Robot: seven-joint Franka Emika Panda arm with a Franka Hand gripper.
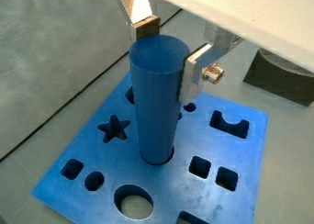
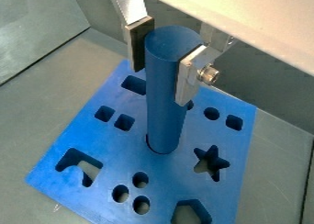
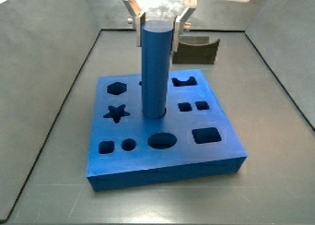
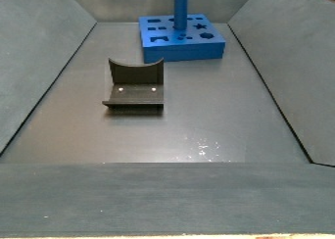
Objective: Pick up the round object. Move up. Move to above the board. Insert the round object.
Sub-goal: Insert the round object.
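Observation:
The round object, a tall blue peg, stands upright with its lower end in a round hole near the middle of the blue board. It shows the same way in both wrist views and both side views. My gripper straddles the peg's top, also seen in a wrist view and a side view. The fingers are closed on the peg, with a pad against each side. The board lies flat on the floor.
A dark olive notched block lies on the floor apart from the board, also seen in a side view and a wrist view. Sloped grey walls enclose the floor on all sides.

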